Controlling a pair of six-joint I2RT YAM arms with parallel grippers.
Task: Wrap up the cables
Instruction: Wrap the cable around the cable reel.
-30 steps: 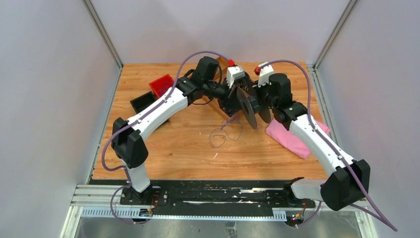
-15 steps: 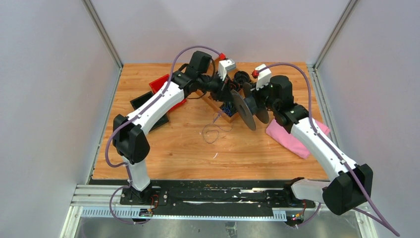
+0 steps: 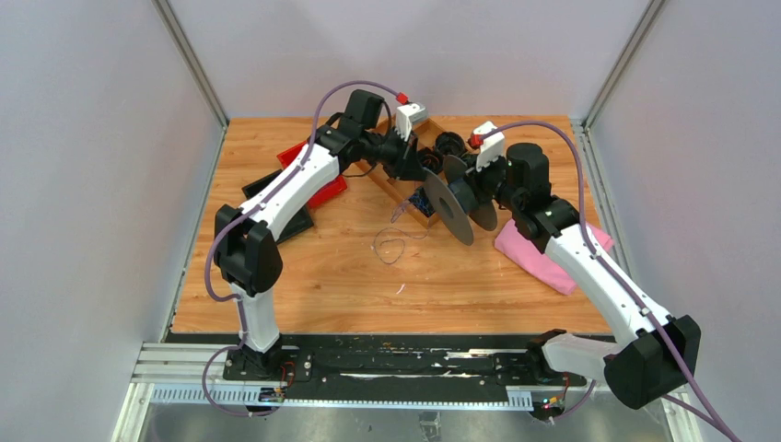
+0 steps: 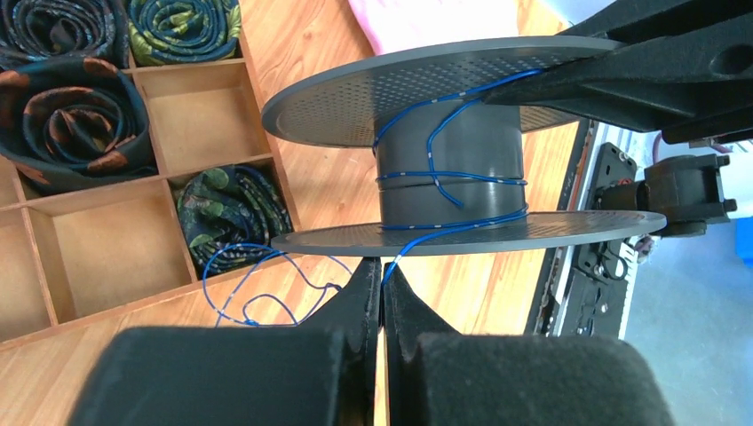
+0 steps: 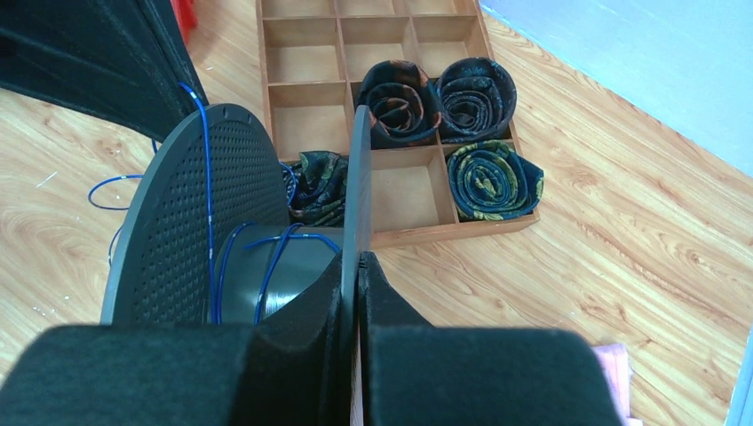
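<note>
A thin cable, blue in the wrist views, is wound a few turns round the hub of a dark grey spool (image 4: 448, 169). My left gripper (image 4: 383, 273) is shut on the cable (image 4: 410, 248) just below the spool's lower flange. The loose end lies in loops on the table (image 3: 390, 246), also in the left wrist view (image 4: 257, 284). My right gripper (image 5: 357, 262) is shut on the rim of one spool flange (image 5: 360, 177) and holds the spool (image 3: 458, 204) above the table. The cable shows on the hub in the right wrist view (image 5: 271, 253).
A wooden compartment tray (image 5: 404, 200) with rolled ties (image 5: 484, 177) lies under the spool, also in the left wrist view (image 4: 89, 222). A red bin (image 3: 318, 184) and a black bin (image 3: 276, 198) stand at the left. A pink cloth (image 3: 543, 258) lies at the right.
My left gripper has moved back and to the left with the cable. The spool has shifted slightly left. The loose loops on the table have slid left.
</note>
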